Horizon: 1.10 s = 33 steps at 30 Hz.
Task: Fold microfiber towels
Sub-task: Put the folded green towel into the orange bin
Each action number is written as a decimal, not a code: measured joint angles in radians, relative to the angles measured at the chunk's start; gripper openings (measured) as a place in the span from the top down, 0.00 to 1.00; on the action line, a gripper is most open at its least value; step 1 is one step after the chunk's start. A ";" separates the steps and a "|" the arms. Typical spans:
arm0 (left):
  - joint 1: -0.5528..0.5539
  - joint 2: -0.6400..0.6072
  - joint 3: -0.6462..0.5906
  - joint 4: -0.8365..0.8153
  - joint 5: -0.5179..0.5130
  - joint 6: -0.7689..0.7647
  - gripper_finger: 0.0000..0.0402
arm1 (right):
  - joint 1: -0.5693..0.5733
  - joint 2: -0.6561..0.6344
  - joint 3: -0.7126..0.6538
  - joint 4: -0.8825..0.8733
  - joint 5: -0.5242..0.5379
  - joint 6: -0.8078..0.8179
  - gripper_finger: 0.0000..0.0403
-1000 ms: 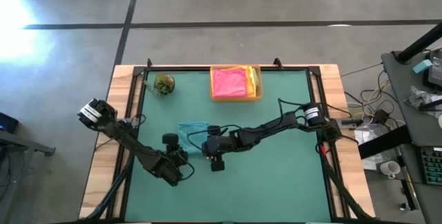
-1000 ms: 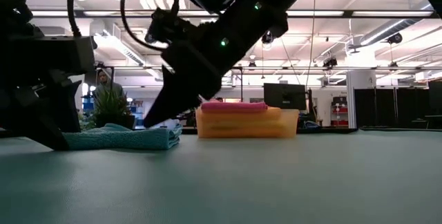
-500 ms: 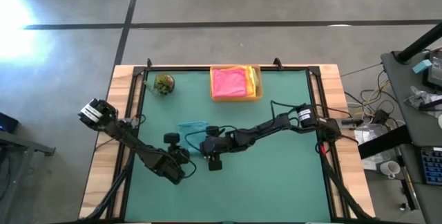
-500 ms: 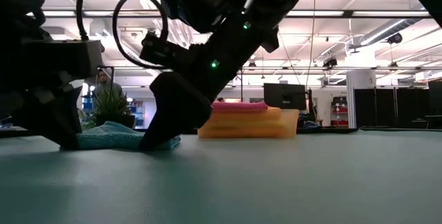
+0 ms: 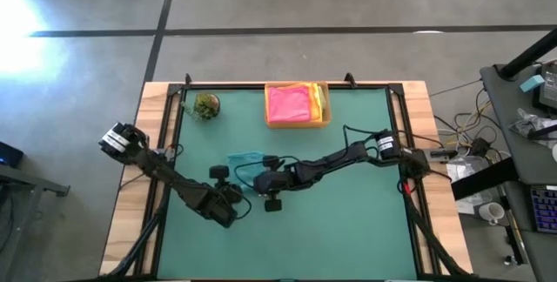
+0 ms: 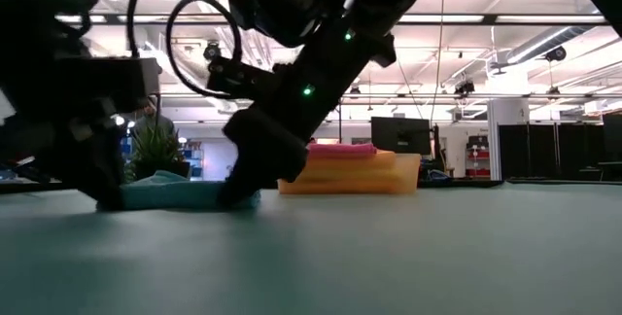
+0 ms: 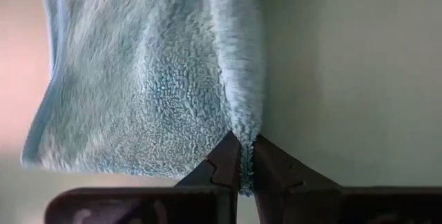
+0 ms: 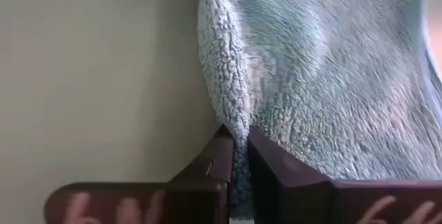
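Note:
A teal microfiber towel (image 5: 246, 157) lies flat on the green table, left of centre; in the low view the towel (image 6: 180, 194) sits between both arms. My left gripper (image 7: 245, 153) is shut on its near left corner and my right gripper (image 8: 238, 146) is shut on its near right corner. In the high view the two grippers, left (image 5: 235, 188) and right (image 5: 259, 180), hide the towel's near edge. A pink towel (image 5: 290, 104) lies on top of yellow and orange ones in the tray (image 5: 324, 117) at the far edge. My left gripper pinches the thick rolled edge (image 7: 243, 124) of the teal towel at its near end between two fingers. The fingers slant down from the table's near left side. The towel lies on the table beyond them. How many layers are caught I cannot tell. My right gripper pinches the towel's thick rolled edge (image 8: 231, 117) at its near end between two fingers. The fingers slant down from the table's right side, in line with that edge. The rest of the cloth lies on the table, slack.
A small green plant ball (image 5: 206, 105) stands at the far left corner. The tray (image 6: 408, 174) with stacked towels stands behind the teal towel. Wooden rails (image 5: 144, 186) border the table. Bare green surface stretches over the near half and the right side.
My right gripper has come down onto the teal towel's near right corner and has taken hold of it. The towel's near edge, bunched thick a second ago, now lies lower between the two grippers.

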 joint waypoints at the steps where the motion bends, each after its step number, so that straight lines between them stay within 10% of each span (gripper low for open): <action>1: 0.004 -0.006 0.007 0.003 0.012 0.017 0.97 | -0.001 -0.011 -0.001 -0.023 0.002 0.009 0.96; 21: 0.219 -0.106 0.349 -0.032 0.111 0.472 0.97 | 0.007 -0.333 -0.003 -0.499 -0.031 0.273 0.97; 33: 0.398 -0.109 0.502 -0.034 0.083 0.713 0.97 | -0.005 -0.493 -0.003 -0.607 0.174 0.249 0.97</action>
